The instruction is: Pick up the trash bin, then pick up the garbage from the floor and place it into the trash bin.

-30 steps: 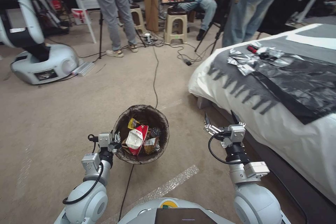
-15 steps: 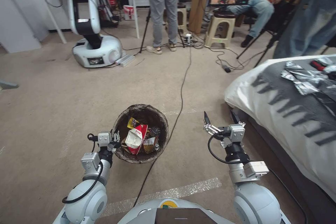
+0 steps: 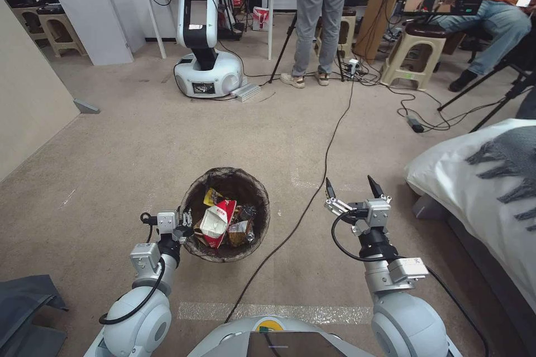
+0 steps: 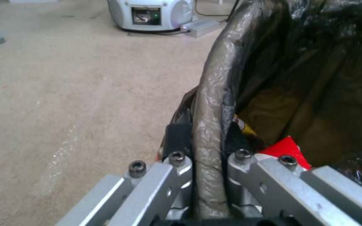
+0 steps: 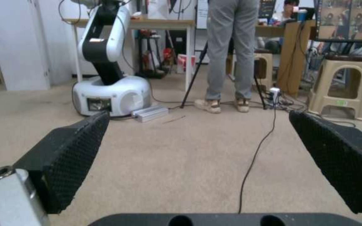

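Left wrist view, left gripper (image 4: 208, 138) fingers (image 4: 177, 141) pinching trash bin (image 4: 214, 94) rim

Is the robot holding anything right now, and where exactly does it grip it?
Yes: the left pincer holds the trash bin, pinched on its bag-covered rim. The right pincer is open and holds nothing.

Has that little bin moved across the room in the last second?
Yes. The bin, clamped by the left gripper, swung left with the turning robot: the bed beside it has slid off to the right, and the floor cable too.
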Robot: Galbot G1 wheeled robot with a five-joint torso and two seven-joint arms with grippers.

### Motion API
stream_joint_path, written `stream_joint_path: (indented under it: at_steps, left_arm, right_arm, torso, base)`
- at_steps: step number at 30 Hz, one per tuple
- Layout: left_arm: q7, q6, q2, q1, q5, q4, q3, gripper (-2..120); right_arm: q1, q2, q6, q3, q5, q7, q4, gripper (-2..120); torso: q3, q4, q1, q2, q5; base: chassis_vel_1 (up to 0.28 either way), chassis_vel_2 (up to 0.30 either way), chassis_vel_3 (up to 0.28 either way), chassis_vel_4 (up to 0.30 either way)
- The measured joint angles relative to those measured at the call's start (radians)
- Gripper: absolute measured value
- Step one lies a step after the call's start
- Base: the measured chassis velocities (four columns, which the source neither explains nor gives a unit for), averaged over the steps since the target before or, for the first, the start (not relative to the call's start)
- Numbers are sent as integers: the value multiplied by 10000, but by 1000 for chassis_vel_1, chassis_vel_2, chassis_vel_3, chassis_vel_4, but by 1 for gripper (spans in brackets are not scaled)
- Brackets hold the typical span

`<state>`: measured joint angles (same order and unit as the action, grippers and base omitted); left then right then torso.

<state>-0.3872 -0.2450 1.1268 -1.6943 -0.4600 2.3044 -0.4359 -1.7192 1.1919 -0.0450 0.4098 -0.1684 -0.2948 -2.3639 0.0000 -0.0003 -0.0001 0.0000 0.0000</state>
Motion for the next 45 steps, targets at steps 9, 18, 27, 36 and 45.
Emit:
stream_joint_path:
  at_steps: [9, 18, 27, 36, 45]
  left_arm:
    - [-135, -496, -624, 204, -874, 233, -6, 4]
    - [-1122, -2189, -1660, 1119, -4784, 480, -10, 4]
    - [-2021, -3150, -2219, 1902, -7639, 46, 32, 4]
    - [-2244, -3445, -2443, 2425, -8441, -553, 276, 4]
    - [-2027, -3433, -2286, 2783, -8185, -1445, 706, 4]
  right_arm:
    - [30, 90, -20, -34, 36, -16, 32, 100]
    - [24, 278, -80, -25, 121, -28, 57, 100]
    - [38, 420, -131, -81, 204, -33, 118, 100]
    - [87, 438, -131, -135, 203, -40, 146, 100]
    - [85, 475, -149, -209, 202, -33, 169, 100]
  torso:
    - [0, 3, 0, 0, 0]
    - [0, 3, 0, 0, 0]
    - [0, 3, 0, 0, -1]
    - [0, 3, 1, 0, 0]
    - [0, 4, 1, 0, 0]
  base:
    - [0, 0, 0, 0]
    - [0, 0, 0, 0]
    - [0, 0, 0, 0]
    - [0, 0, 0, 0]
    - [0, 0, 0, 0]
